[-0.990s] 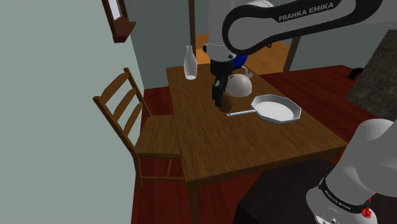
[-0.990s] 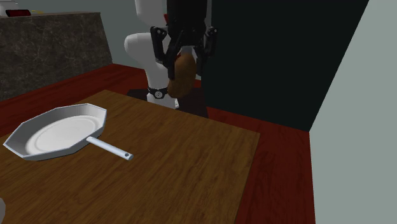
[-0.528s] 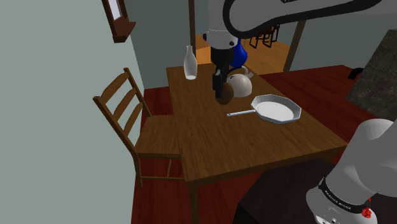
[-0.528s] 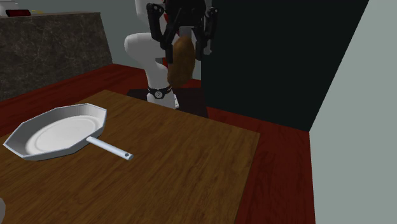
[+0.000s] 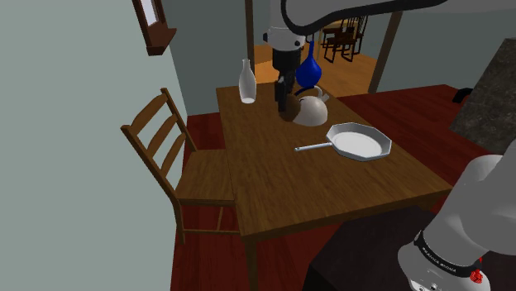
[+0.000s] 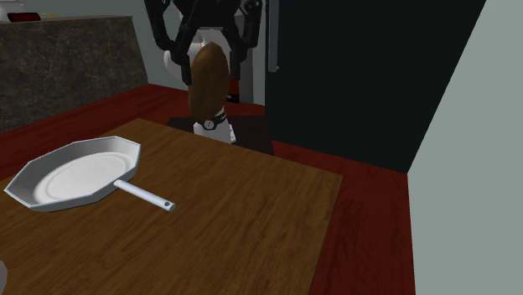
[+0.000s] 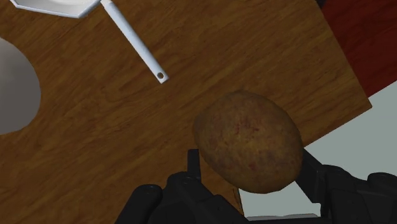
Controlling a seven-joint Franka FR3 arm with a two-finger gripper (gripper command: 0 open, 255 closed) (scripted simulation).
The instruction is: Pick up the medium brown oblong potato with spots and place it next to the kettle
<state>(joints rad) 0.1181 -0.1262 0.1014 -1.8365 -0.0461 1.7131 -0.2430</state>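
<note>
Shoulder view: white frying pan (image 5: 359, 140), centre right; pale bottle (image 5: 246, 83), upper centre; wooden chair (image 5: 207, 178), left of wooden table (image 5: 281, 186).

- The pan (image 5: 362, 140) lies just beside the kettle (image 5: 312, 110) on its stand side, with the handle crossing the table (image 5: 273, 186) in front of the kettle.
- A bottle (image 5: 246, 83) stands to the kettle's left in the shoulder view, with bare wood between them.
- The gripper (image 6: 207, 63) clasps the potato (image 6: 207, 84) above that gap, close to the kettle.

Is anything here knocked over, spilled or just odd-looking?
Nothing stands out. The bottle and kettle stand upright, and the pan lies flat on the table. The only unusual sight is the potato, clasped in the gripper in mid-air over the table.
</note>
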